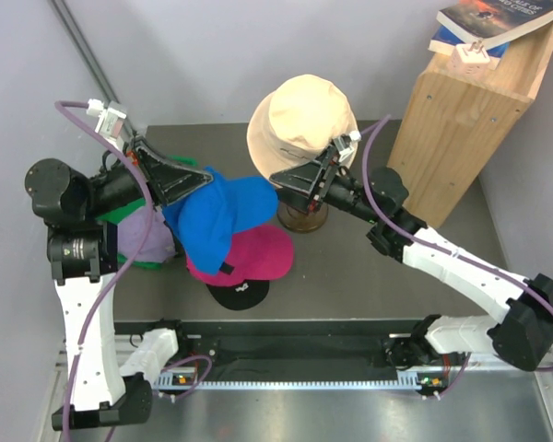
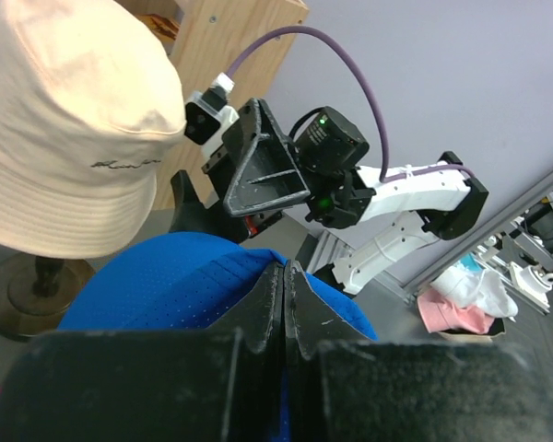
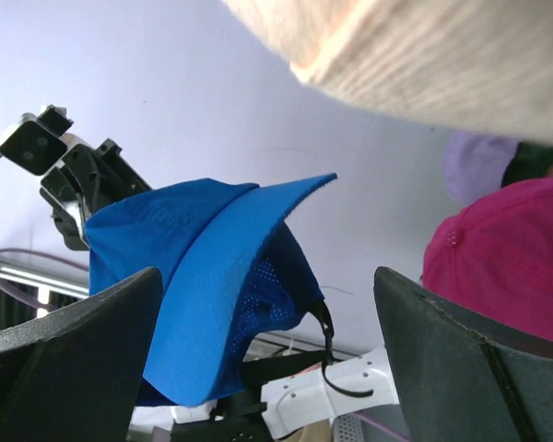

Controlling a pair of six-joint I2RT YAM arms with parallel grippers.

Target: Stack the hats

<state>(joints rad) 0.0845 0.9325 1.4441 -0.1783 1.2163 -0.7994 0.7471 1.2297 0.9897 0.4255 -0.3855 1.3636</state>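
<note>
Because your left gripper [image 2: 284, 281] is pinched shut on the blue cap [image 1: 223, 216], that cap hangs from its tips, above the magenta cap [image 1: 263, 254] lying on the black cap [image 1: 240, 294] below. Your right gripper [image 3: 267, 304] gapes wide just off the blue brim, holding nothing, probably ready to steady the drop.

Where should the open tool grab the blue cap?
Grab the blue cap by its brim, coming from the right. The brim sticks out toward the open right tool, and the left tool pinches the crown.
</note>
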